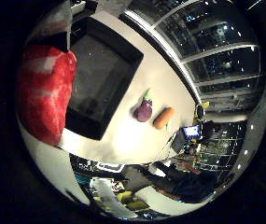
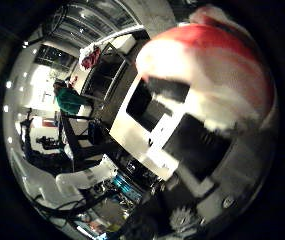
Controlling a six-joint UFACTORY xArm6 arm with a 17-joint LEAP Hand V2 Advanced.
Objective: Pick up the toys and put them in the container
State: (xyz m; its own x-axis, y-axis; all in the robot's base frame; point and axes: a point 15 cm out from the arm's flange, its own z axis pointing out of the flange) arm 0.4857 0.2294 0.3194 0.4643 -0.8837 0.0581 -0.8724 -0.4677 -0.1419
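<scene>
A red plush toy with white patches (image 1: 44, 93) fills the space close to my palm, raised above the white table (image 1: 137, 144). My hand (image 2: 199, 147) has black and white finger parts curled against this toy, holding it. The black rectangular container (image 1: 100, 79) stands on the table just beside the held toy, and its inside looks dark. A purple eggplant toy (image 1: 144, 110) and an orange carrot toy (image 1: 163, 117) lie side by side on the table a short way from the container's long side.
The table's edge (image 1: 123, 161) runs near the two small toys, with cluttered floor and equipment beyond it. A large window wall (image 1: 216, 51) stands behind the table's far side. Dark shelving (image 2: 104, 82) is visible across the room.
</scene>
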